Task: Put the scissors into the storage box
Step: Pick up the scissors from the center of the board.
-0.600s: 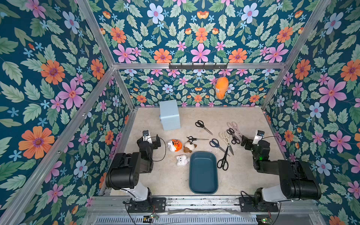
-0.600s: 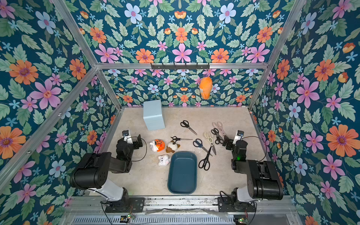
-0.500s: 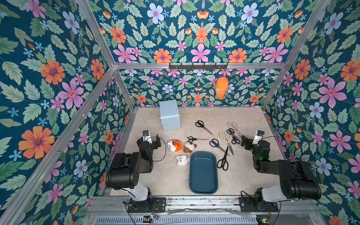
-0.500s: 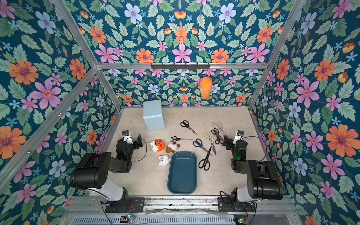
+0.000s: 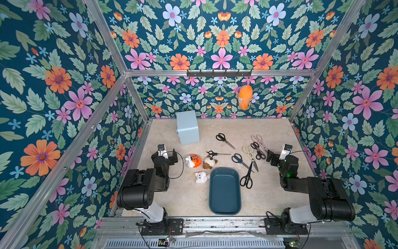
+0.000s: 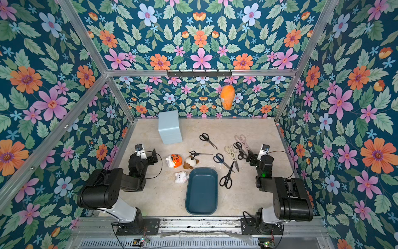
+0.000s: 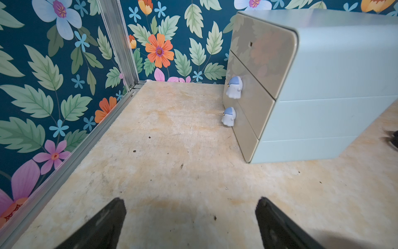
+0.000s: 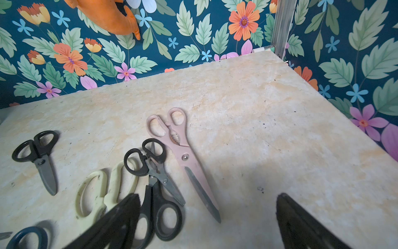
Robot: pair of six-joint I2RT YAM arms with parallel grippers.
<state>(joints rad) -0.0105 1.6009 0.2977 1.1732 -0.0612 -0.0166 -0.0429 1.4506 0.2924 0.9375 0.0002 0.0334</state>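
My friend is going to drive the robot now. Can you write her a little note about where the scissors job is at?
Left end effector: open, empty, facing the pale blue drawer box.
Right end effector: open, empty, right by the pink pair.
Scissors: all eight lie on the table, beyond and right of the storage box; a black pair is closest beside it.
Done: nothing, the box is empty.
Left: put all eight in.

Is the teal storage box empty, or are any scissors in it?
Empty. In both top views the storage box shows only bare floor; the nearest black scissors lie beside it.
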